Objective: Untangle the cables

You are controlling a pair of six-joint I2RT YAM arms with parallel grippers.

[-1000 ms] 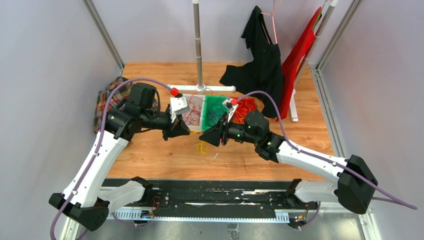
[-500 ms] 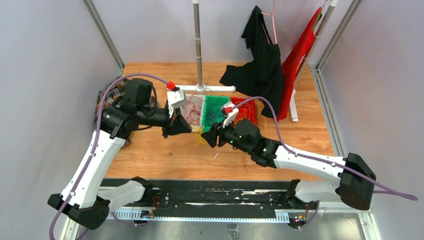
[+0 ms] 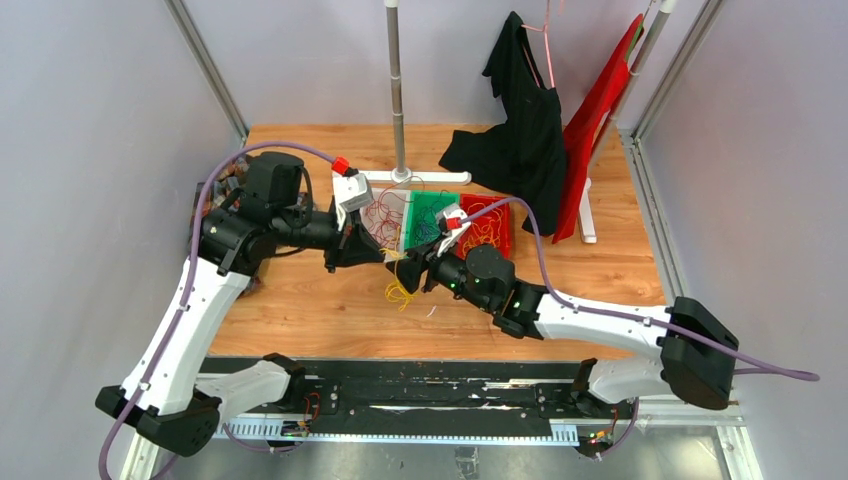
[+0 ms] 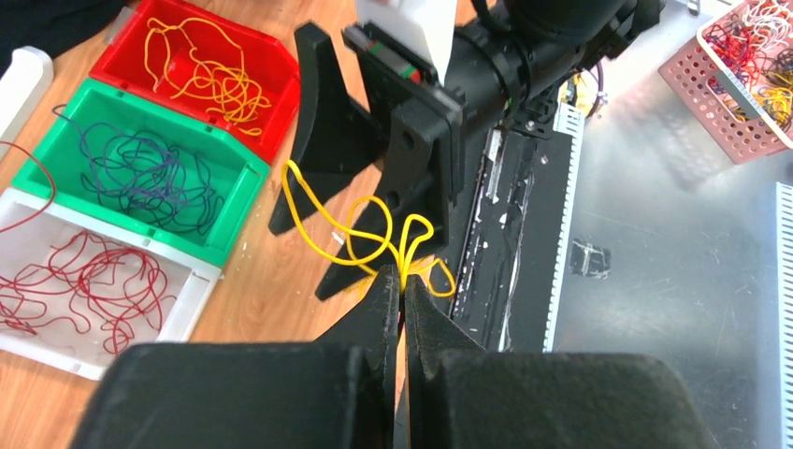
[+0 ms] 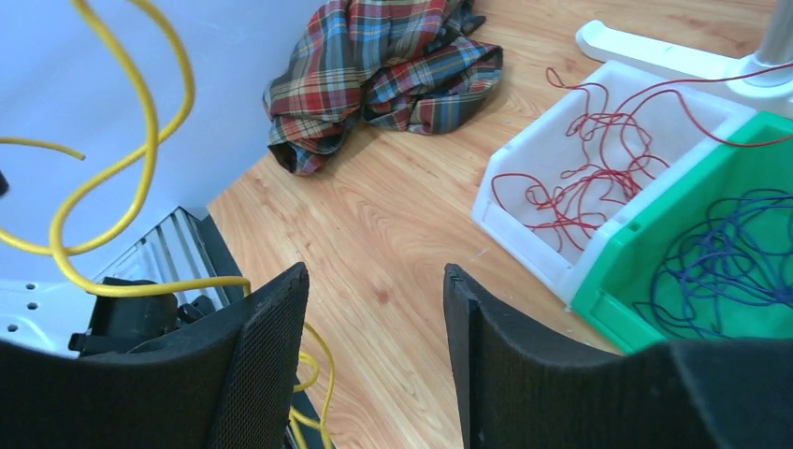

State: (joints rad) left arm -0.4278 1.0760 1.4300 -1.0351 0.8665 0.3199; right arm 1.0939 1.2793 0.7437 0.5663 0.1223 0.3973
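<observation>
Near edge: black rail (image 3: pixel 430 392) w/ both arm bases, then the wood table (image 3: pixel 300 320). L wrist view also shows a pink basket (image 4: pixel 720 103) of mixed wires past the rail, over bare metal.

Mid-table, the grippers meet nose to nose. Left gripper (image 4: pixel 402 281): fingers pressed together, pinching a yellow cable (image 3: pixel 402 290) at the tips. The cable's loops hang between the two grippers above the wood. Right gripper (image 5: pixel 374 281): fingers spread, only table between them. The yellow strand runs past the outside of one finger. Can't tell if it touches.

Just beyond, three bins sit side by side, touching:
- white bin (image 5: pixel 519 238) on the left, w/ loose red cables (image 5: pixel 580 187)
- green bin (image 5: pixel 612 313) in the middle, w/ blue-purple cables (image 5: pixel 720 262)
- red bin (image 4: pixel 126 51) on the right, w/ more yellow cables (image 4: pixel 220 79)

From above, the L wrist covers the white bin's left edge. The R wrist and its purple hose cross the green and red bins.

Far left: plaid cloth (image 5: pixel 383 65) crumpled by the wall, mostly hidden under the L arm in the top view. Far centre: pole stand (image 3: pixel 397 90), its white foot right behind the bins. Far right: black garment (image 3: pixel 520 130) and red garment (image 3: pixel 600 110) hang down, the black one draping onto the table.
</observation>
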